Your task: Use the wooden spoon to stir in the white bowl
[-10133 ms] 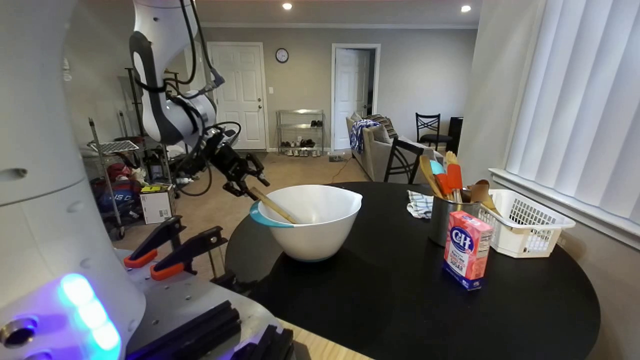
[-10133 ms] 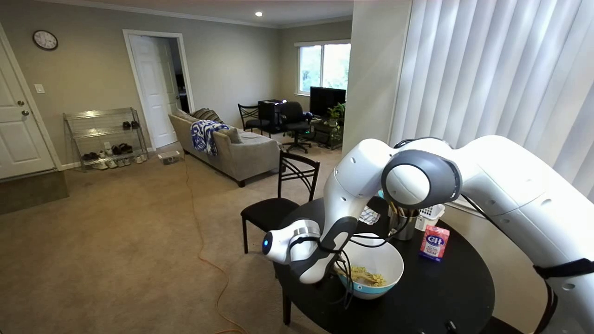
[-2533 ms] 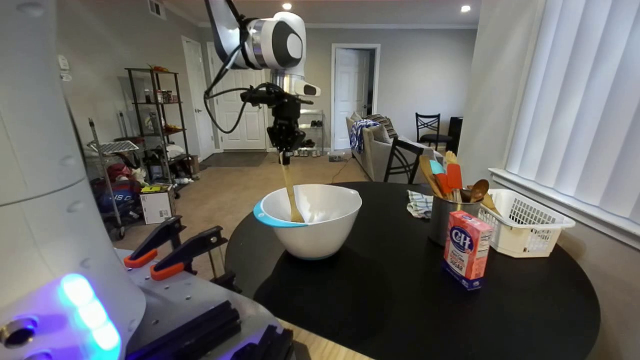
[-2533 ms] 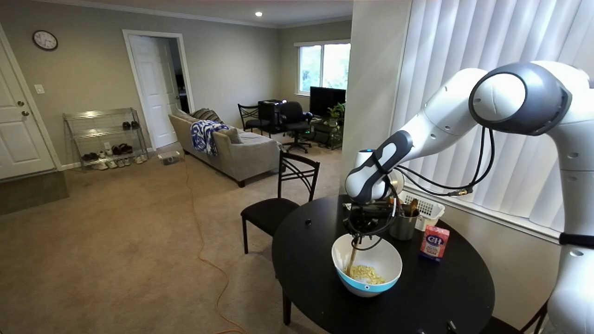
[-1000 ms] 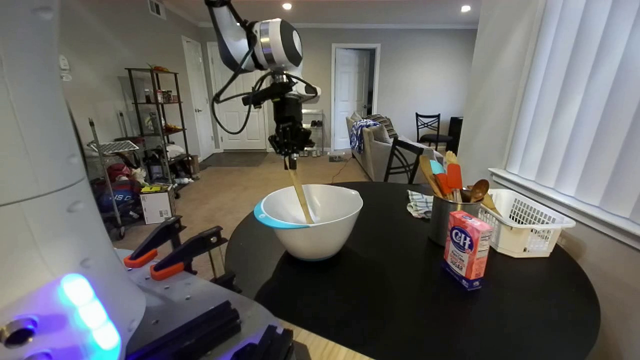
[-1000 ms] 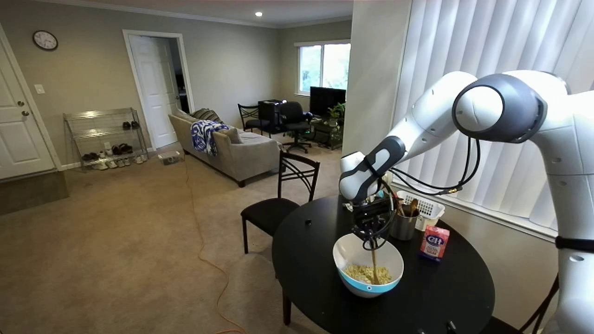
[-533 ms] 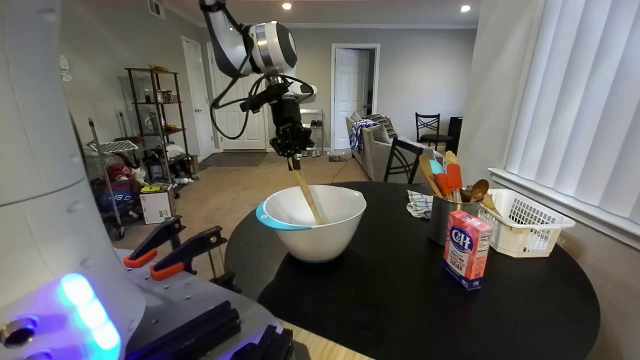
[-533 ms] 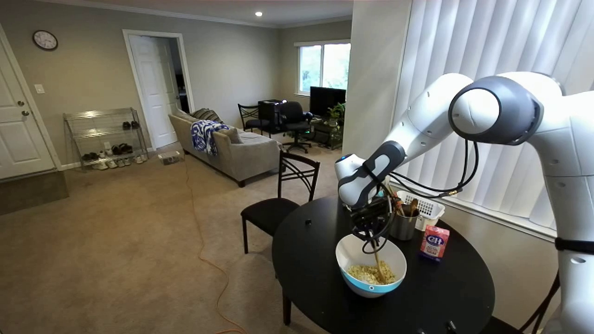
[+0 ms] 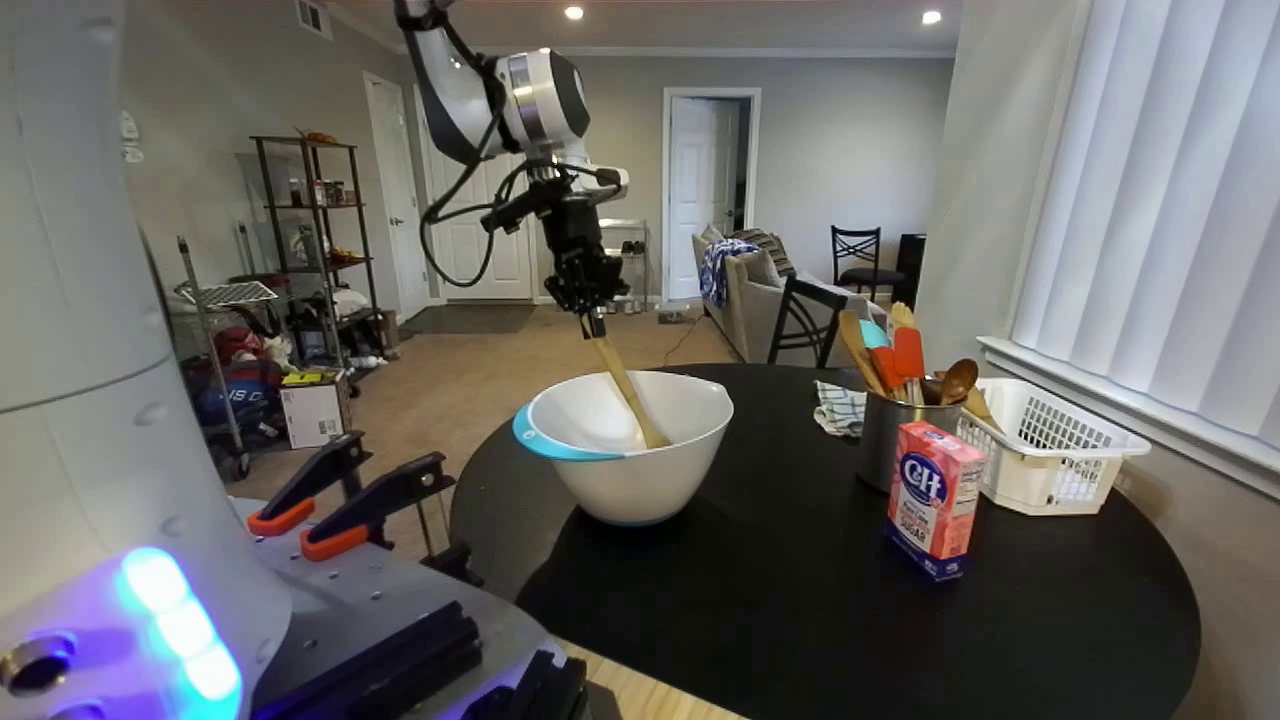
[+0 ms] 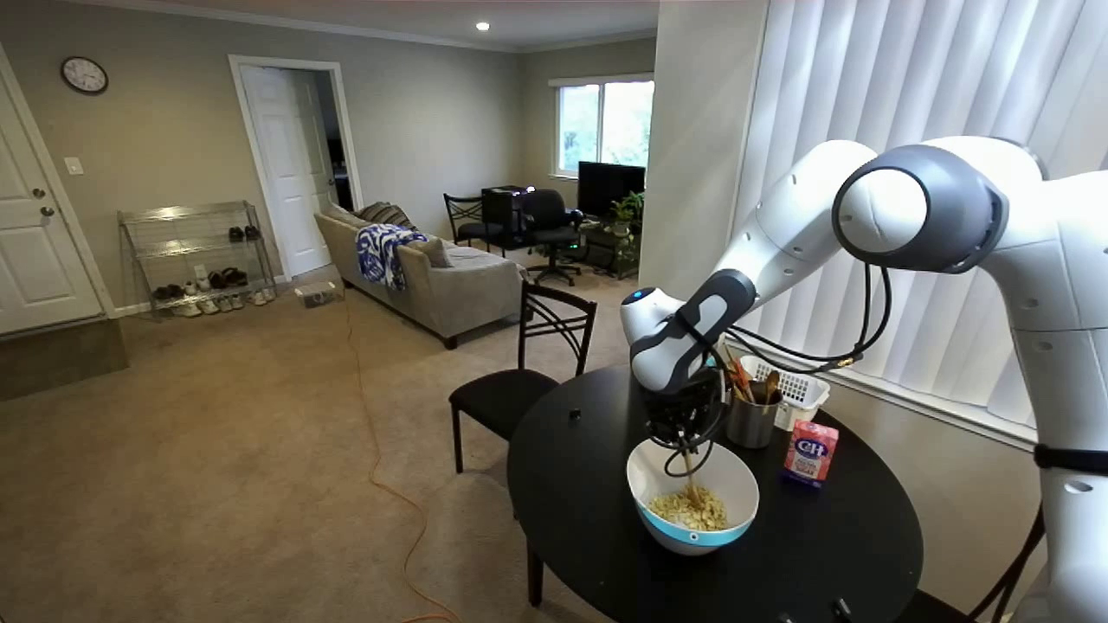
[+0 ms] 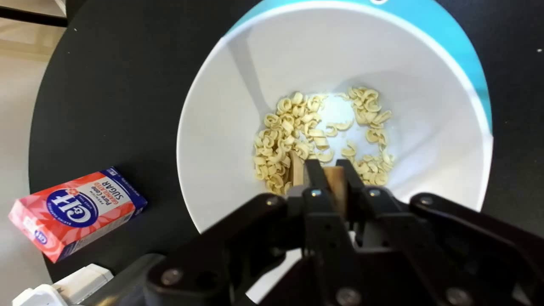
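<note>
Slanting inside bowl [image 9: 635,488], spoon [image 9: 630,395], apparently off rim [image 11: 327,5]

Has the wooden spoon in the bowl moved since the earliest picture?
Yes: in an exterior view, the wooden spoon has shifted toward the sugar box, which hasn't moved.

Just above the gripper [image 11: 330,170], the wrist view faces down. Well back from it, both exterior views share the table [image 9: 800,620], seen past the base [image 9: 130,450] in an exterior view, past the arm [image 10: 883,208] in an exterior view.
</note>
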